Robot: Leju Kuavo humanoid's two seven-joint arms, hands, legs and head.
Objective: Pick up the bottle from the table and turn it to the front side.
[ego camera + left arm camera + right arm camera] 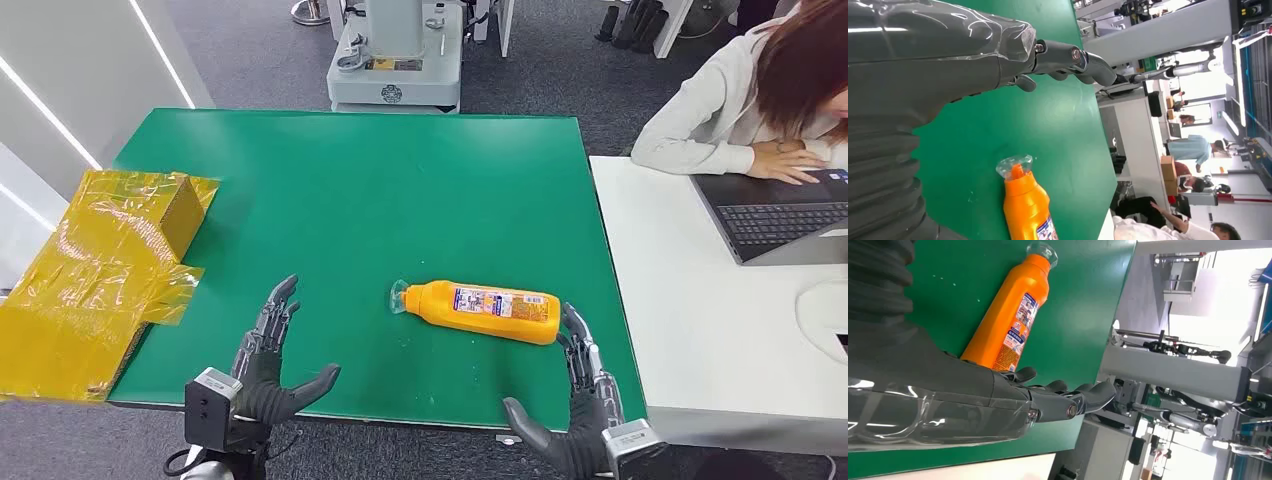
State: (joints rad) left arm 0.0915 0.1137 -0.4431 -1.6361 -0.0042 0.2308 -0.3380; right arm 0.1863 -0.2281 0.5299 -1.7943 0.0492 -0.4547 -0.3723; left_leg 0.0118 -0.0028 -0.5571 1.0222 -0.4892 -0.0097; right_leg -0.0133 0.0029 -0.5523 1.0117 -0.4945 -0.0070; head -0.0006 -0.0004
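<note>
A green table (350,190) stood on a grey carpeted floor (250,50). Just beside it to the right was a white desk (690,330), where a person (750,100) in a pale top leaned over an open laptop (775,215). Beyond the far edge stood a pale grey machine base (395,60). A white wall panel (70,70) with bright light strips ran along the left.
</note>
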